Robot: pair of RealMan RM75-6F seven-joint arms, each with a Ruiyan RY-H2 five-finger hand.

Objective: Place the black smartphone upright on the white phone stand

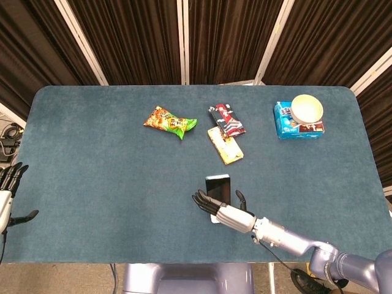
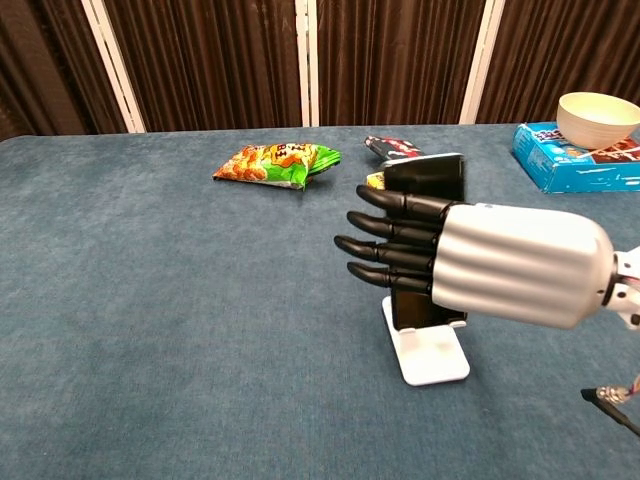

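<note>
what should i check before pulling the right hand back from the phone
1. Right hand released: ok, fingers stretched out straight, not curled around the black smartphone.
2. Smartphone seated on the white phone stand: ok, its lower edge sits at the stand's ledge.
3. Smartphone upright: ok, standing in the chest view.
4. Fingers clear of the smartphone: cannot tell, they overlap its face in both views.
5. Withdrawal path: ok, bare table near the hand; snacks lie farther back.
6. Left hand out of the way: ok, at the table's left edge.
</note>
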